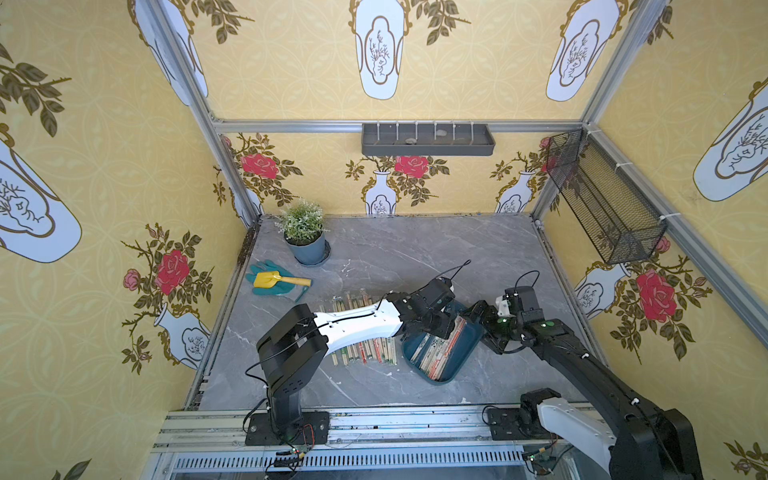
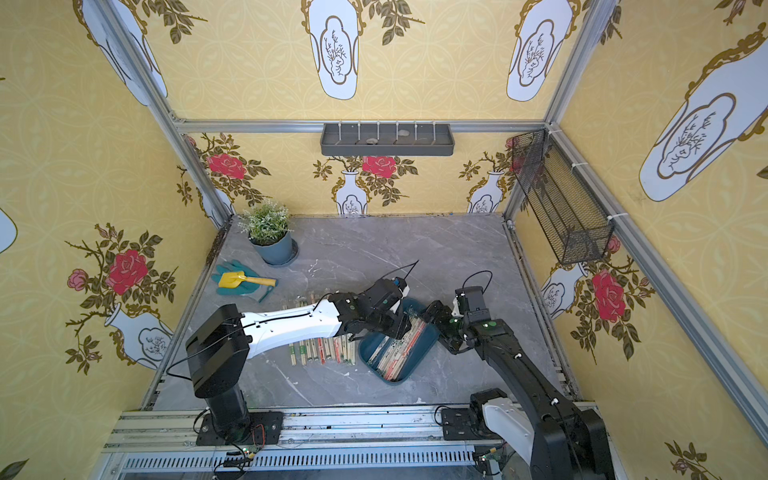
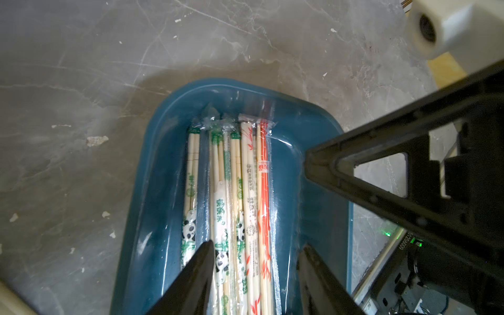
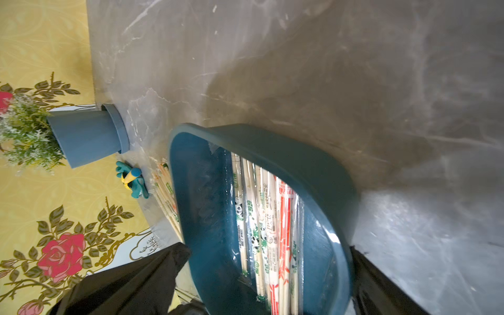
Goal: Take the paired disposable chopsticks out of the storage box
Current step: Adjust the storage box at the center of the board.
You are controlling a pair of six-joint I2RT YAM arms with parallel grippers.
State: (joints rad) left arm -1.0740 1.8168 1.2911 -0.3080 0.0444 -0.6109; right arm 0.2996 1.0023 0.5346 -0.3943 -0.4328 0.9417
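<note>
The left gripper [image 3: 255, 245], jaws half spread, straddles the paired disposable chopsticks [image 3: 251, 191] lying in the storage box [image 3: 289, 114], apparently to pinch one pair, while the right gripper [image 4: 268, 246], jaws wide, flanks the box's corner, seemingly bracing it, though whether it clamps cannot be told.

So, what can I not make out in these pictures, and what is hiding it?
Chopsticks on the table: the left arm covers the row's middle in both top views.
Storage box: its near end is cut off by the bottom edge of the left wrist view.
Right gripper: fingers leave the right wrist view's edge, so clamping on the box is unclear.
Small objects in the grey shelf: too small to identify.
</note>
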